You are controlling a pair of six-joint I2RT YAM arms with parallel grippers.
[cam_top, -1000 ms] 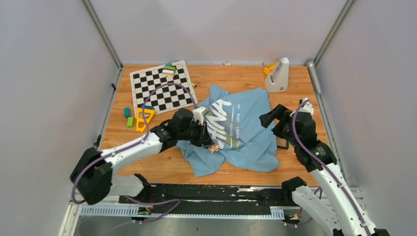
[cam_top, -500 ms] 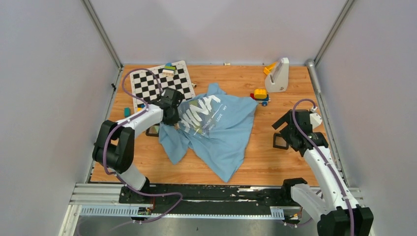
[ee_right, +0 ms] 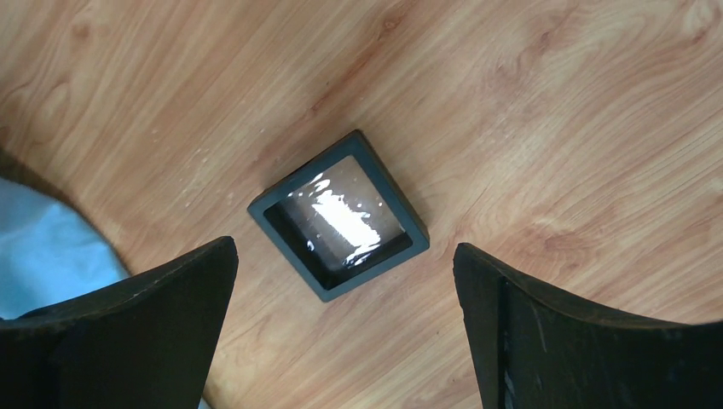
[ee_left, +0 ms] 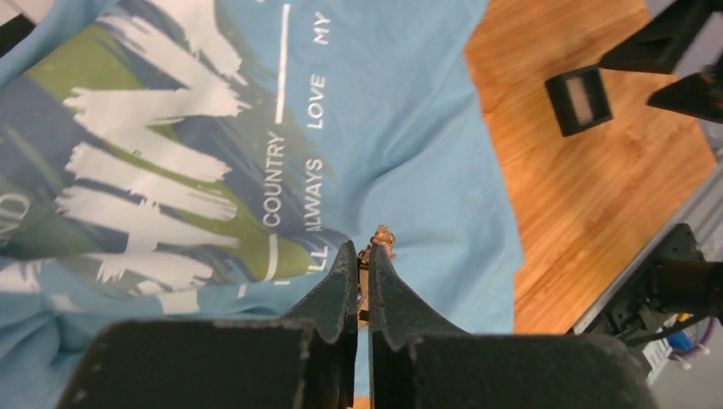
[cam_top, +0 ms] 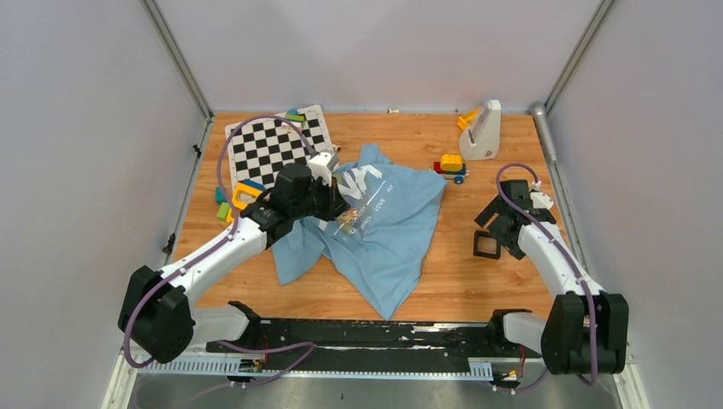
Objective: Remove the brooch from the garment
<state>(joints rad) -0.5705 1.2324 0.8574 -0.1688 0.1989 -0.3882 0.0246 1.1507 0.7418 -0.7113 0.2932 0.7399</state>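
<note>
My left fingers (ee_left: 344,277) clamp the brooch (ee_left: 381,237), well above the shirt (ee_left: 409,153); my right fingers (ee_right: 145,307) gape over a black box (ee_right: 339,226). If its pin snags cloth, my tip-only grip may slip.

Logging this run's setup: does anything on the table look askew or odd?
Only the T-shirt: it lies crumpled and twisted, not flat. The left gripper is shut on the brooch; the right gripper hangs open over a small black box.
</note>
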